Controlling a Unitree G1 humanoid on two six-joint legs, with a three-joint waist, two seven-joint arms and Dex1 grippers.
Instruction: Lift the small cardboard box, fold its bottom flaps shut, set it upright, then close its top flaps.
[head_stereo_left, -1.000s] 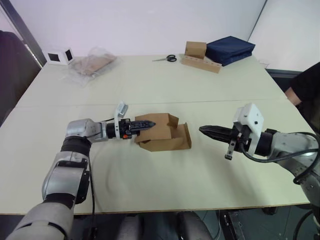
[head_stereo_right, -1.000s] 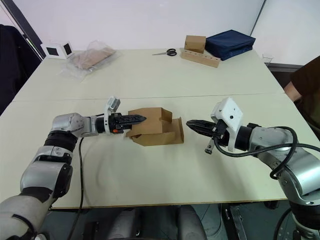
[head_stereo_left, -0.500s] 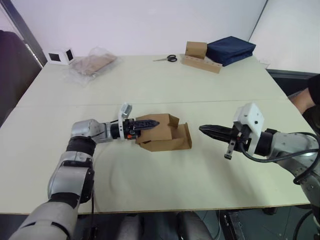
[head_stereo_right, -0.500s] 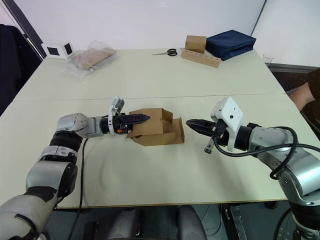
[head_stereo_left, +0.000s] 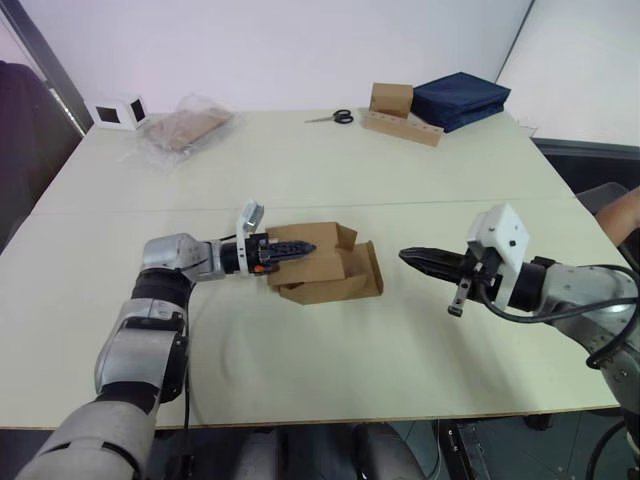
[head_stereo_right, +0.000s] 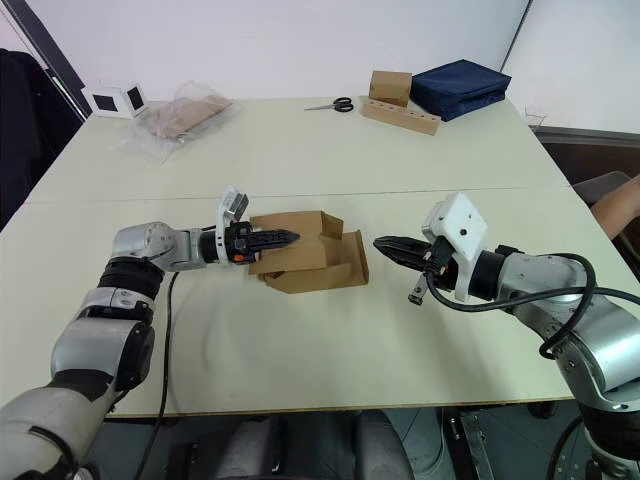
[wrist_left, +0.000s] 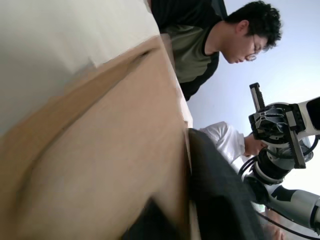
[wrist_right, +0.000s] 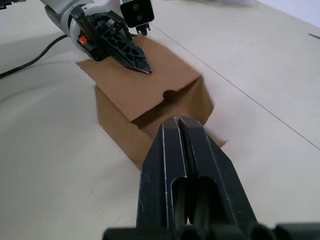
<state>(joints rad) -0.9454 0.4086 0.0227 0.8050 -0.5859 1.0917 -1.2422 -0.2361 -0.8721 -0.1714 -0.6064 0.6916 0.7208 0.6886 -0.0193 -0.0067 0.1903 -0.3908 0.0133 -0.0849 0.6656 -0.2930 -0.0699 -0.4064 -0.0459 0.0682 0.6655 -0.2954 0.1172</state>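
Observation:
The small cardboard box (head_stereo_left: 328, 268) lies on its side at mid-table, with flaps (head_stereo_left: 366, 272) spread toward my right arm. My left gripper (head_stereo_left: 306, 248) comes in from the left and is shut on the box's upper panel (wrist_right: 150, 92). One finger lies on top of the panel, and cardboard is pinched between the fingers (wrist_left: 215, 200) in the left wrist view. My right gripper (head_stereo_left: 408, 258) is shut and holds nothing. It hovers just right of the box with its tip pointing at the flaps.
At the back left are a white cube with black squares (head_stereo_left: 120, 111) and a plastic bag (head_stereo_left: 185, 128). At the back right are scissors (head_stereo_left: 335, 117), a smaller brown cube (head_stereo_left: 391, 99) on a holed strip, and a navy bag (head_stereo_left: 460, 98). A person's arm (head_stereo_left: 622, 208) shows at the right edge.
My left gripper has closed on the box's upper panel, which it straddled open before. The box shifted slightly. The person's arm at the right edge moved. The right arm stayed still.

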